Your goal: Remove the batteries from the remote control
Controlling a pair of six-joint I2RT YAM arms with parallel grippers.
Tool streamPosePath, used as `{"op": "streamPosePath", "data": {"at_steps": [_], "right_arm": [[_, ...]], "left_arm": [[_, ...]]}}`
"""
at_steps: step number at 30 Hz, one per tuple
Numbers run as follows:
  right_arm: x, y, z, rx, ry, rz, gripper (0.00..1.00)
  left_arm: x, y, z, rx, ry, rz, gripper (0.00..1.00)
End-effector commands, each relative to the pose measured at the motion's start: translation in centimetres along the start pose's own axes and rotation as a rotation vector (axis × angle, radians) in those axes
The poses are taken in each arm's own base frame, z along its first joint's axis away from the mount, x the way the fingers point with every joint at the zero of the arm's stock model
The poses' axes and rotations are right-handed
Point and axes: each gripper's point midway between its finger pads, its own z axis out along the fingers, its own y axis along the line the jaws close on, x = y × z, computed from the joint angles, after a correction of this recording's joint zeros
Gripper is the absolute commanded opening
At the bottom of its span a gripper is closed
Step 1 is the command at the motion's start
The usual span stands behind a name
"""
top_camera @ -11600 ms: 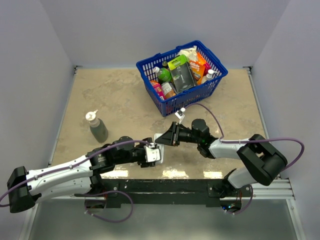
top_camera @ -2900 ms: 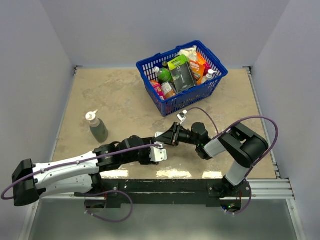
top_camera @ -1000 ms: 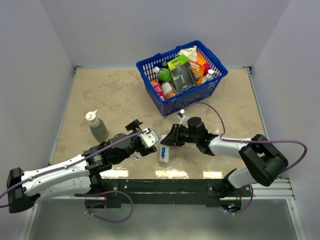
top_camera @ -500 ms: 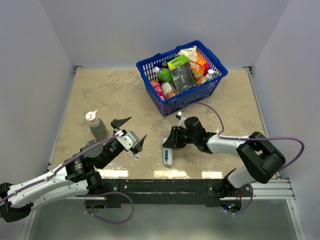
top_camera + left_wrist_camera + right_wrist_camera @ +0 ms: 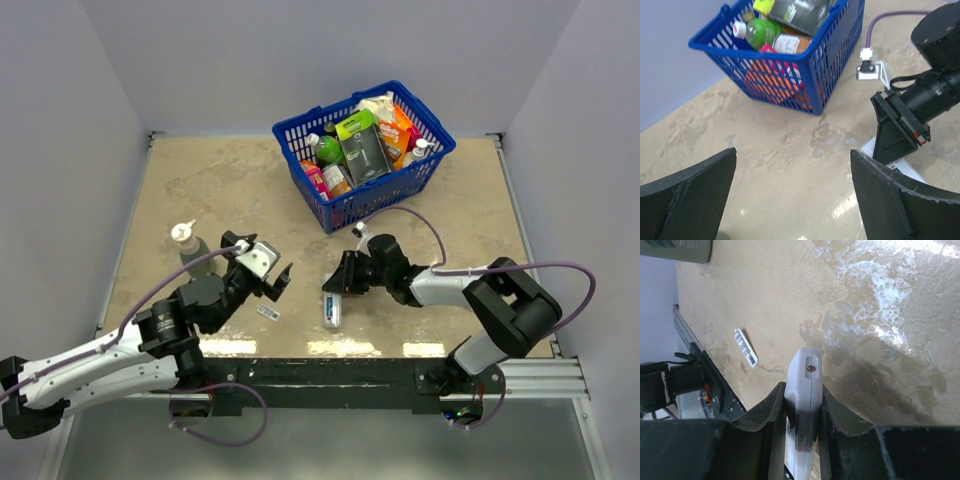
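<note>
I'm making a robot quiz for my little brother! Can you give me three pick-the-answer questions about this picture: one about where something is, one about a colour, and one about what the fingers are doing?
1. Where does the blue basket stand?
A. at the far side of the table
B. between the arm bases
C. on top of the left arm

2. What colour is the remote between the right fingers?
A. red
B. white
C. green

3. How are the left fingers?
A. shut on the remote
B. shut on a bottle
C. wide open, holding nothing

Answers:
1 A: the top view shows it well beyond both arms.
2 B: the right wrist view shows a white bar clamped there.
3 C: the left wrist view shows them far apart with nothing gripped between them.
</note>
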Motion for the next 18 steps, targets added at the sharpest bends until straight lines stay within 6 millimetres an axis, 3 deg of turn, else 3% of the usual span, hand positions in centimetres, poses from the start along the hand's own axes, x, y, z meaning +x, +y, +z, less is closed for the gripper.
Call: {"op": "streamPosePath", "data": {"at_steps": [1, 5, 10, 17, 18], "right_arm": [[-1.6, 3.4, 0.3, -0.162, -0.069, 0.034, 0.17], [-1.9, 3.8, 1.5, -0.172, -0.062, 0.042, 0.19], [-1.4, 3.4, 2.6, -0.166, -0.049, 0.079, 0.32], [-2.5, 1.3, 1.8, -0.01, -0.13, 0.121, 0.52], [-2.5, 0.2, 1.6, 0.059, -0.133, 0.134, 0.53]], "left_arm": [[-1.2, 1.2, -0.2, -0.061, 0.035, -0.059, 1.0], [-2.2, 1.8, -1.3, -0.055, -0.051, -0.093, 1.0], [-2.2, 3.1, -2.0, -0.111, -0.074, -0.105, 1.0], [-1.9, 3.3, -2.0, -0.127, -0.057, -0.107, 0.99], [-1.9, 3.3, -1.9, -0.126, -0.057, -0.108, 0.99]]}}
